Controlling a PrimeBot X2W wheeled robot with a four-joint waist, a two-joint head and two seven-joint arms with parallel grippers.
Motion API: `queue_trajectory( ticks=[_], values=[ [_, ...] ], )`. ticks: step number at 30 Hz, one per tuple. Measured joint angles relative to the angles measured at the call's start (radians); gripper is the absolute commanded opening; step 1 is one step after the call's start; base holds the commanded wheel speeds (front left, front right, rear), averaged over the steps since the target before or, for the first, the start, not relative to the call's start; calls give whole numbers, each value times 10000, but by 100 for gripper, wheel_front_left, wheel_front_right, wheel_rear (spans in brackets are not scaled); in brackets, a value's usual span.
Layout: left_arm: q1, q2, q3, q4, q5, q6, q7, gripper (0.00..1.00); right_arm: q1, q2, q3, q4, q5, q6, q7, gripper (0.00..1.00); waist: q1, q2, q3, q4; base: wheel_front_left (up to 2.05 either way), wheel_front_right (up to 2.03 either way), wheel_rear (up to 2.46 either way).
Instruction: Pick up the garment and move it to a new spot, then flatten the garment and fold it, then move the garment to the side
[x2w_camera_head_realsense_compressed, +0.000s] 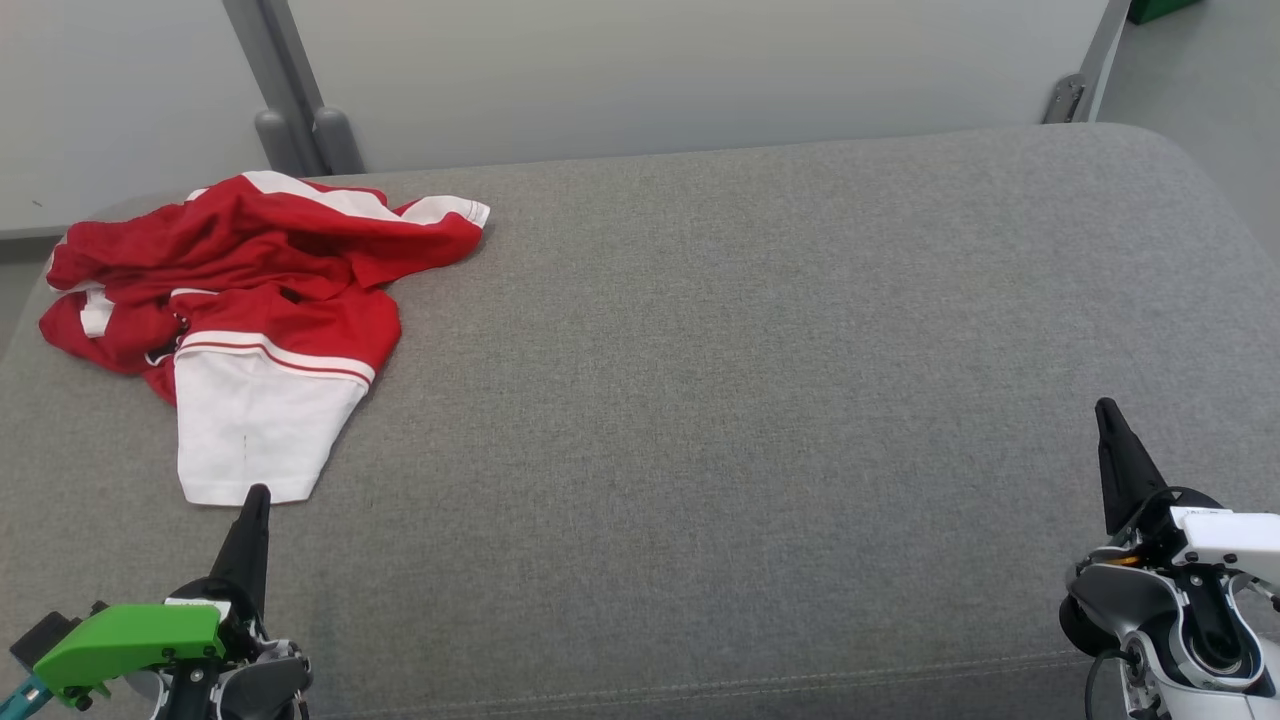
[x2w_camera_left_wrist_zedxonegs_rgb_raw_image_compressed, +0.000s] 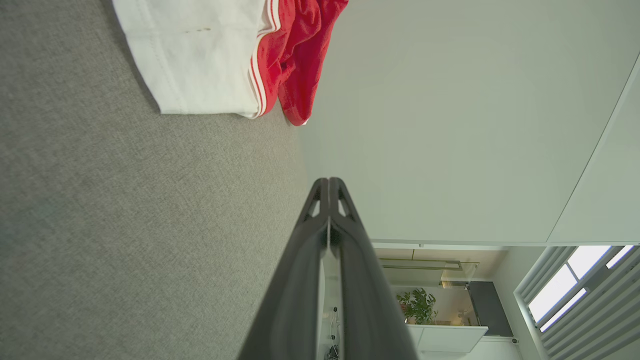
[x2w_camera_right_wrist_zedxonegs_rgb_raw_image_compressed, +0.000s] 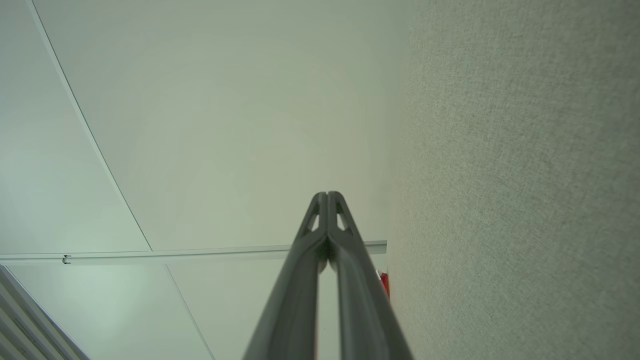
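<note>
A crumpled red and white garment (x2w_camera_head_realsense_compressed: 240, 300) lies at the far left of the grey cushioned surface (x2w_camera_head_realsense_compressed: 720, 380), a white sleeve end pointing toward me. In the left wrist view the garment (x2w_camera_left_wrist_zedxonegs_rgb_raw_image_compressed: 225, 55) shows at the top, its white part nearest. My left gripper (x2w_camera_head_realsense_compressed: 258, 495) is shut and empty, its tip just short of the white hem. In its own wrist view the left gripper (x2w_camera_left_wrist_zedxonegs_rgb_raw_image_compressed: 329, 181) has both fingers pressed together. My right gripper (x2w_camera_head_realsense_compressed: 1105, 408) stands shut and empty at the lower right, far from the garment; the right gripper (x2w_camera_right_wrist_zedxonegs_rgb_raw_image_compressed: 327, 194) shows closed tips in its wrist view.
A pale wall panel (x2w_camera_head_realsense_compressed: 680, 70) with a grey metal post (x2w_camera_head_realsense_compressed: 290, 100) runs behind the surface. The surface's rounded right corner (x2w_camera_head_realsense_compressed: 1190, 170) drops to the floor. Wide bare fabric lies between the two grippers.
</note>
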Motion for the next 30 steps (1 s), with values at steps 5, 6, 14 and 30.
queue_trajectory(
  ticks=[5, 6, 14, 30],
  values=[
    [0, 0, 2, 0, 0, 0, 0, 0, 0, 2, 0, 0, 0, 0, 0, 0, 0, 0, 0, 0, 0, 0, 0],
    [0, 0, 2, 0, 0, 0, 0, 0, 0, 2, 0, 0, 0, 0, 0, 0, 0, 0, 0, 0, 0, 0, 0],
    [362, -144, -67, 297, -4, 10, -15, 100, 382, 167, 46, 268, 0, -42, -23, 100, 0, 0, 2, 0, 0, 0, 0],
    [367, 33, -437, 2, 1141, 10, -608, 100, 389, -857, 895, -144, -1801, -150, -688, 100, 0, 0, -5, 75, 0, 0, 0]
  ],
)
